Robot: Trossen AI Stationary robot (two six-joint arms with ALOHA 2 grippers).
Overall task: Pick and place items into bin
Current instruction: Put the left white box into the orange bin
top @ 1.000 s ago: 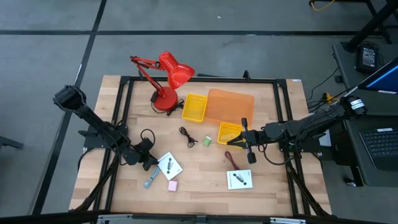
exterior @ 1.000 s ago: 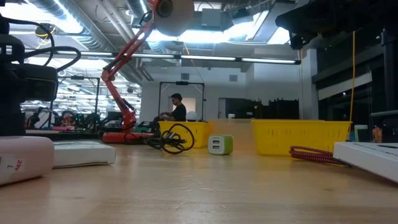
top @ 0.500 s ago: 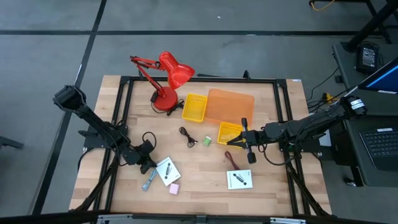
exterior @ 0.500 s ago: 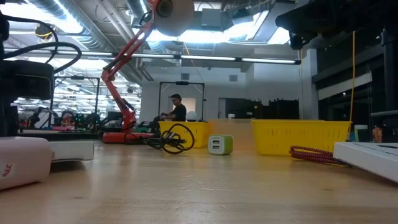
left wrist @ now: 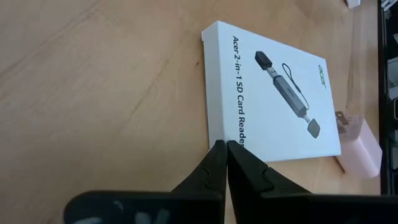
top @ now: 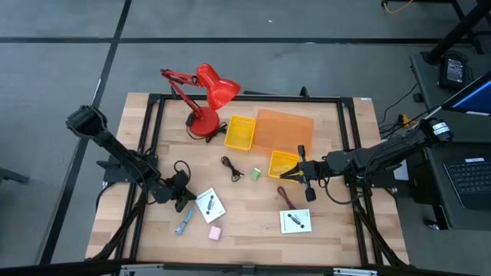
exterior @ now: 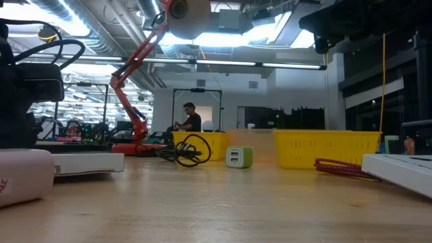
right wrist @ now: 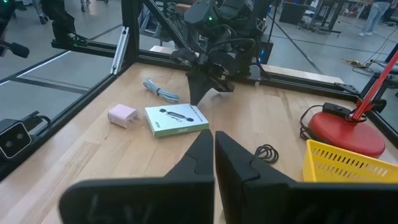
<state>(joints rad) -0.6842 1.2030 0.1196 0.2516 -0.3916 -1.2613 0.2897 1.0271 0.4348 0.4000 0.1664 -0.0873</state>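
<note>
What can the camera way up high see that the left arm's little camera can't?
Only the high view shows the red lamp, the yellow bins, the green block, the second white box and the right gripper, shut near the maroon cord. Only the left wrist view shows the printed words. Both show the white box, the pink block and the shut left gripper at the box's edge.

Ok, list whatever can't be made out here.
- Left wrist view: whether the shut left end effector pinches the white box edge; its tips cover the contact.
- Low view: yellow bin contents, hidden by its wall; pink block cut off by the left edge.
- High view: print on the other white box, too small.
</note>
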